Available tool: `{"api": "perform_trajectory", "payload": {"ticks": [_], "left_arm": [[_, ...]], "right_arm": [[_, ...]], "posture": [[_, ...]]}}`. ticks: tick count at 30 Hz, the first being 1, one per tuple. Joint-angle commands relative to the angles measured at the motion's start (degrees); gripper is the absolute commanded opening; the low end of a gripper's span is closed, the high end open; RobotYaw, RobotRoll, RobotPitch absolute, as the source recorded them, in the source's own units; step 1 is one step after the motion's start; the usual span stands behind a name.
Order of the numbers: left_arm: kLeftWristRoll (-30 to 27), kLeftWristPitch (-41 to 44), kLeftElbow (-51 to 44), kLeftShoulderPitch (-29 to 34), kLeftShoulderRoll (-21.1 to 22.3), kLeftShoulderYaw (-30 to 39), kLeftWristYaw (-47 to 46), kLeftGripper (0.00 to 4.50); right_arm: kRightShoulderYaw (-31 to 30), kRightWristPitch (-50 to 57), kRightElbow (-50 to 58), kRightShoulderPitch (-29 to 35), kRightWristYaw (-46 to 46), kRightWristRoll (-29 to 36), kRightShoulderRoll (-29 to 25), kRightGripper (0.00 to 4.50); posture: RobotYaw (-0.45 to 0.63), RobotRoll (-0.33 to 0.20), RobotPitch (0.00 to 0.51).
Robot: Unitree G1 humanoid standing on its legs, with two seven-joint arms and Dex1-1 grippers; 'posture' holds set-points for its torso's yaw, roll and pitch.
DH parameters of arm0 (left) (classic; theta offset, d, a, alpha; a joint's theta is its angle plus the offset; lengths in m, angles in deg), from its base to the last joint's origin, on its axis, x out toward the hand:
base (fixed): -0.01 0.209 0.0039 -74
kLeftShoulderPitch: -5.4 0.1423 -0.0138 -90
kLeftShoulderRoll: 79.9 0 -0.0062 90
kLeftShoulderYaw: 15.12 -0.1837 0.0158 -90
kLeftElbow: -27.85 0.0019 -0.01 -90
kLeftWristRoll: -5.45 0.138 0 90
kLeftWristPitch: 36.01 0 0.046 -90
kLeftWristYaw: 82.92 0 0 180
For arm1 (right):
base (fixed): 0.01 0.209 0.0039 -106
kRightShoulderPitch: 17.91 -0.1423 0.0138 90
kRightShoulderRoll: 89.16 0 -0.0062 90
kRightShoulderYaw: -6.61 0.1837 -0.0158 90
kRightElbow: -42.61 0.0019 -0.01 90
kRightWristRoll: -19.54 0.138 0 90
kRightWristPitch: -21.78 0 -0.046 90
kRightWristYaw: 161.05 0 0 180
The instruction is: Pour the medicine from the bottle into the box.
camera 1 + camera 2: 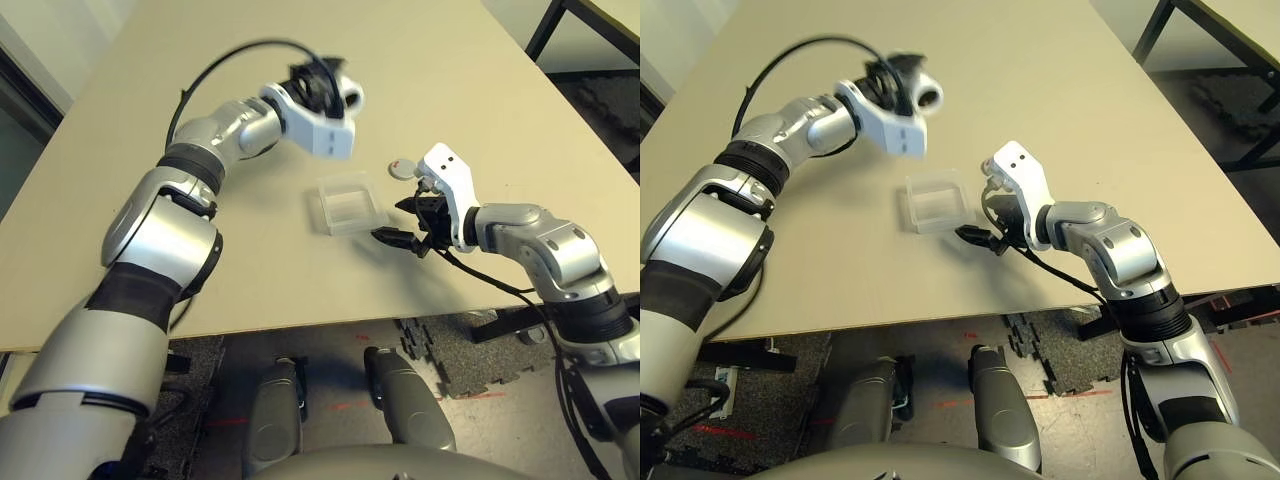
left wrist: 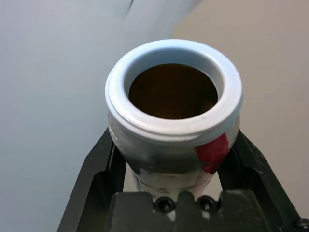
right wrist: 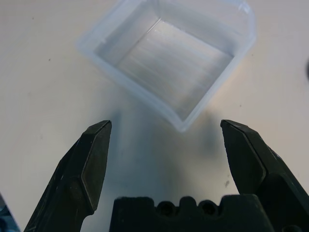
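Two pincers are at work, and I'll take them in turn. My left pincer is pinching the bottle around its body, uncapped, its open mouth facing the wrist camera; the inside looks dark brown and I cannot make out the medicine in there. From the head views the bottle is raised well above the worktop, on the far-left side of the box, not yet over it. My right pincer is spread wide, low to the worktop just beside the box's near-right corner, touching nothing. The cap lies on the worktop toward the right edge, close to the box.

I judge the pour itself is the step in hand. To do it well I should bring the mouth over the middle of the box before tipping further, keep it low so the small pieces do not bounce out, and tip slowly. The box is light and clear, so my right pincer could steady its wall. A nudge from the bottle may slide it.
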Motion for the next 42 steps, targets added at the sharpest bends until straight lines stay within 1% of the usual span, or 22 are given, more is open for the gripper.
{"api": "perform_trajectory", "payload": {"ticks": [1,5,7,11,14,20,23,25,26,29,31,32,34,35,38,39,40,42], "left_arm": [[-12.2,13.3,-0.7,2.5,-0.6,11.0,4.5,2.85],[-17.7,20.1,-2.6,6.2,-0.9,16.9,2.1,2.85],[-19.0,22.0,-3.3,8.2,-1.0,18.4,0.8,2.85],[-19.3,23.3,-4.2,13.3,-1.2,18.7,-0.9,2.85],[-19.9,24.2,-4.3,15.8,-1.2,19.2,-1.6,2.85],[-20.1,24.9,-4.8,17.5,-1.5,19.1,-1.9,2.85],[-17.8,21.9,-5.1,15.6,-0.7,16.9,-1.6,2.85],[-13.8,16.8,-6.2,13.4,0.3,13.0,-1.3,2.85],[-9.5,11.8,-7.4,11.8,1.0,8.8,-1.0,2.85],[0.8,-0.8,-10.0,7.4,2.4,-1.4,-1.8,2.85],[5.6,-6.8,-10.8,5.4,2.9,-6.2,-3.2,2.85],[10.7,-10.7,-11.8,4.4,3.5,-10.6,-5.3,2.85],[18.5,-16.4,-13.0,2.9,4.2,-17.4,-8.9,2.85],[21.0,-18.1,-13.2,2.5,4.3,-19.6,-10.4,2.85],[37.3,-22.0,-16.2,1.7,5.1,-32.7,-20.1,2.85],[40.6,-22.3,-16.3,1.8,5.1,-35.5,-22.7,2.85],[42.2,-22.4,-15.8,1.7,5.0,-37.0,-24.6,2.85],[47.4,-20.9,-15.1,1.4,4.9,-41.3,-29.9,2.85]], "right_arm": [[0.3,-0.1,0.2,1.0,-0.5,0.2,-0.5,4.5],[0.4,-2.0,-1.1,1.5,-1.4,-0.3,-0.7,4.5],[0.2,-3.1,-2.0,1.5,-1.8,-0.6,-0.8,4.5],[-0.4,-5.1,-3.7,1.5,-2.6,-1.5,-1.1,4.5],[0.0,-5.4,-4.1,1.5,-2.0,-1.9,-0.6,4.5],[0.7,-5.4,-4.5,1.4,-0.7,-2.2,0.1,4.5],[0.9,-5.4,-4.6,1.3,-0.4,-2.3,0.1,4.5],[1.0,-5.5,-4.7,1.2,-0.3,-2.3,0.0,4.5],[1.0,-5.5,-4.7,1.2,-0.3,-2.3,0.0,4.5],[0.9,-5.6,-4.8,1.1,-0.1,-2.3,0.1,4.5],[0.8,-5.7,-4.9,1.0,0.0,-2.4,0.3,4.5],[0.7,-5.9,-5.1,1.0,0.0,-2.4,0.4,4.5],[0.6,-6.2,-5.5,0.8,0.1,-2.5,0.7,4.5],[0.5,-6.3,-5.7,0.8,0.1,-2.6,0.8,4.5],[0.4,-6.9,-6.6,0.2,0.3,-2.9,1.6,4.5],[0.3,-7.1,-6.8,0.0,0.4,-3.0,1.9,4.5],[0.3,-7.2,-7.1,-0.2,0.4,-3.2,2.1,4.5],[0.1,-7.5,-7.7,-0.7,0.6,-3.5,2.9,4.5]], "posture": [[-0.14,0.0,0.161],[-0.14,0.0,0.159],[-0.14,0.0,0.159],[-0.13,0.0,0.158],[-0.13,0.0,0.158],[-0.14,0.0,0.158],[-0.14,0.0,0.158],[-0.14,0.0,0.159],[-0.14,0.0,0.16],[-0.14,0.0,0.159],[-0.13,0.0,0.159],[-0.13,0.0,0.157],[-0.13,0.0,0.156],[-0.13,0.0,0.155],[-0.14,0.0,0.152],[-0.15,0.0,0.153],[-0.15,0.0,0.153],[-0.16,0.0,0.153]]}}
